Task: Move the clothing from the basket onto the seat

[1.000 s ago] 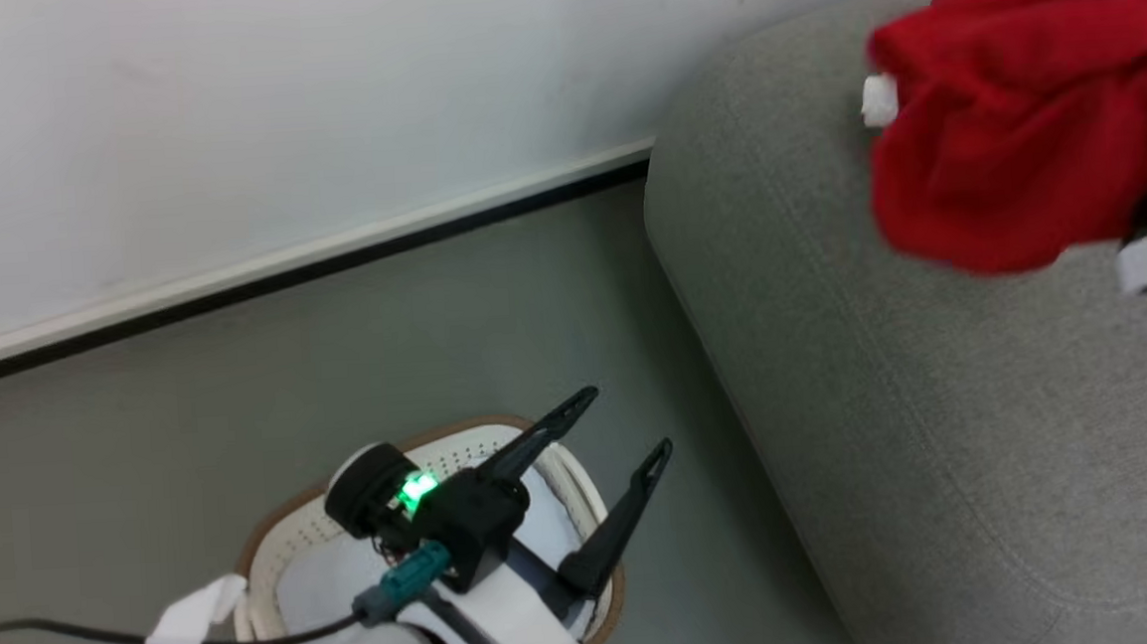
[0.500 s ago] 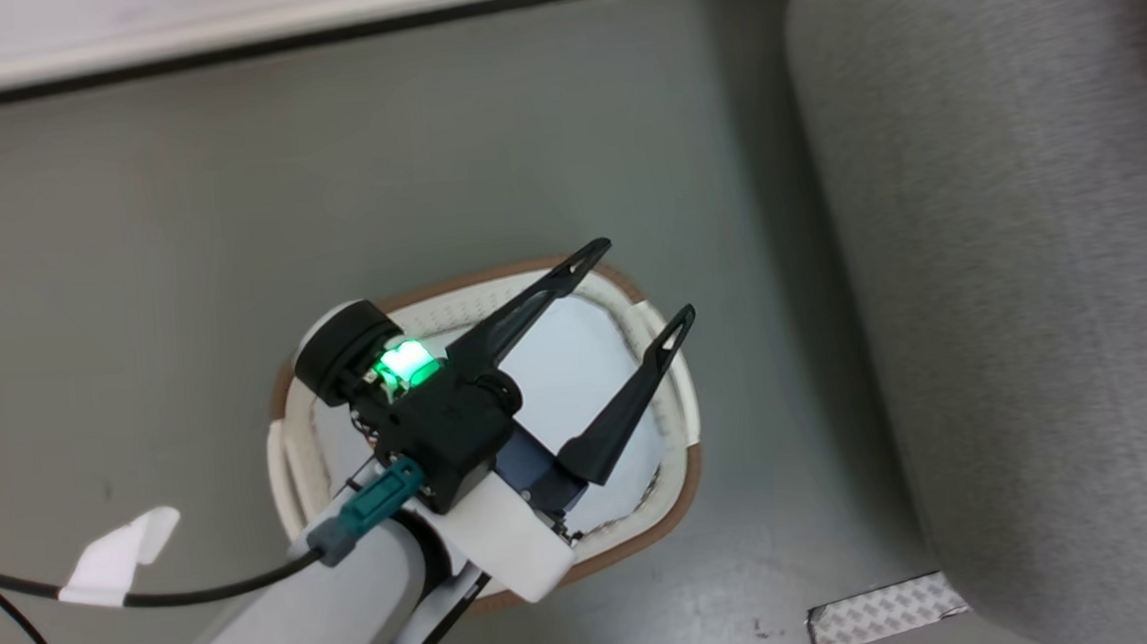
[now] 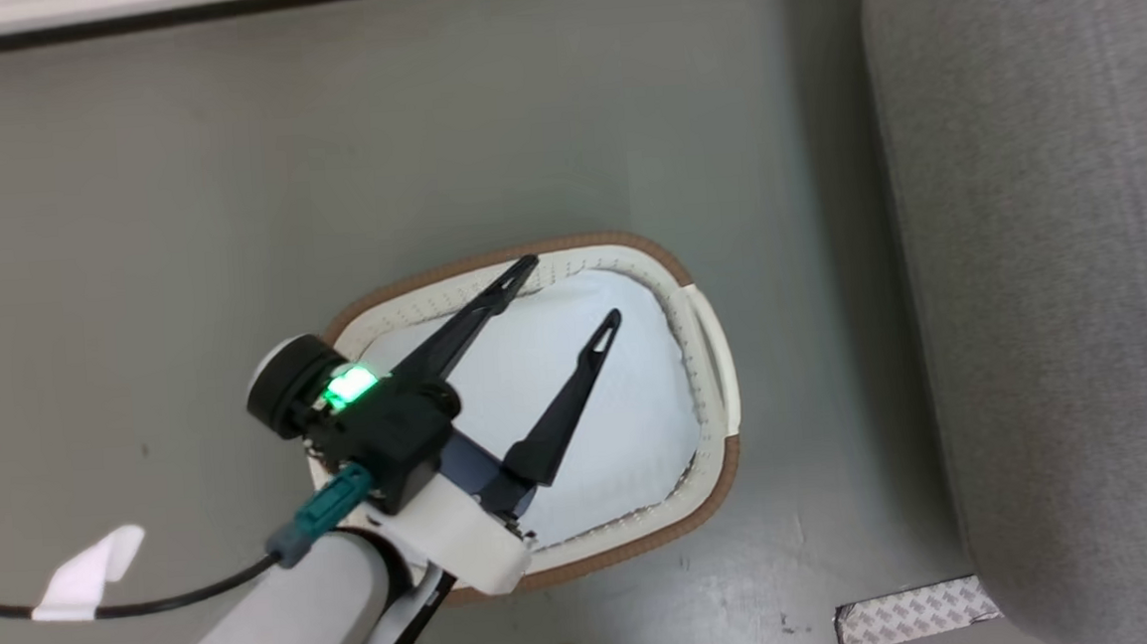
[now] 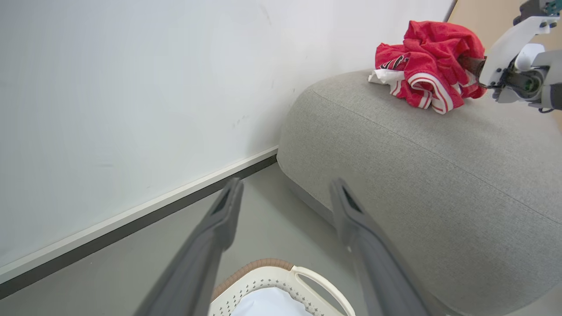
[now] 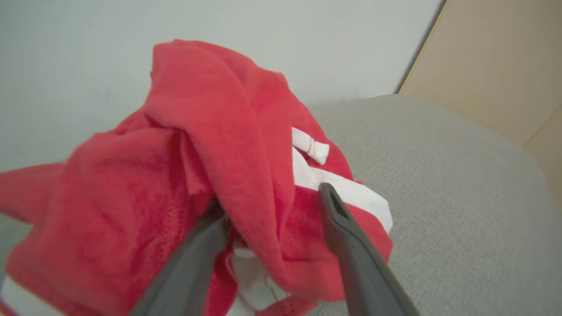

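The red clothing (image 4: pixel 428 66) with white striped trim lies bunched on top of the grey seat (image 4: pixel 439 166), near the wall. My right gripper (image 5: pixel 272 202) is at the pile with its fingers spread apart. A red fold (image 5: pixel 246 145) lies between them and covers the left fingertip. The left wrist view shows that gripper (image 4: pixel 472 66) at the pile's right side. My left gripper (image 3: pixel 570 289) hangs open with nothing in it over the cream basket (image 3: pixel 702 314), which stands on the floor to the left of the seat (image 3: pixel 1059 282).
A pale white-blue pad (image 3: pixel 589 411) covers the basket's bottom. A white wall with a dark baseboard (image 4: pixel 131 224) runs behind. A silver tape patch (image 3: pixel 915 612) lies on the grey floor by the seat. A black cable with a white tag (image 3: pixel 86 576) trails from my left arm.
The head camera has swung down and left onto the basket, so the red clothing and my right arm have left that view. My left gripper has stayed open over the basket.
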